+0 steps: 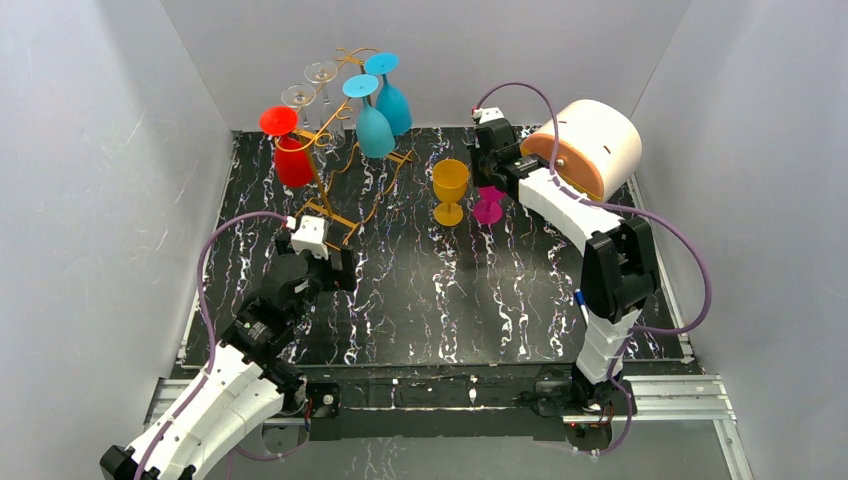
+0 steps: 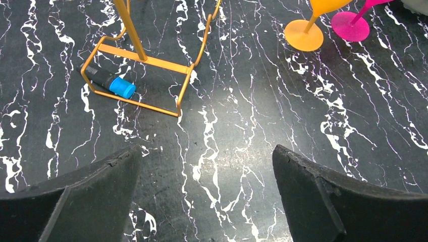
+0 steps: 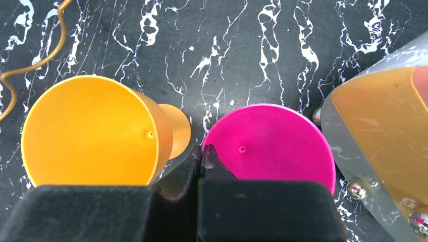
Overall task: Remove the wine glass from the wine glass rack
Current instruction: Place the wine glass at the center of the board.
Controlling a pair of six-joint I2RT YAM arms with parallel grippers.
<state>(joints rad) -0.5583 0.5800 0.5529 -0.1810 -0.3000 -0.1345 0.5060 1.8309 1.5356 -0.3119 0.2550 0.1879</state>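
Black marbled table (image 1: 450, 300): left gripper (image 2: 206, 151) gapes wide by the wine glass rack (image 2: 151, 61), right gripper (image 3: 202, 154) pinches pink glass (image 3: 272, 141) rim.

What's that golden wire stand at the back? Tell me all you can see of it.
The rack is a tall upright stand of golden-orange wire, seemingly metal, at the back left of the black marbled table. Its top ends in curled scrolls, and its rectangular wire base rests on the table. Hanging from it upside down are a red glass, two clear glasses and two blue glasses. A blue-capped black thing lies inside the base. The open left gripper is near the base, not touching it.
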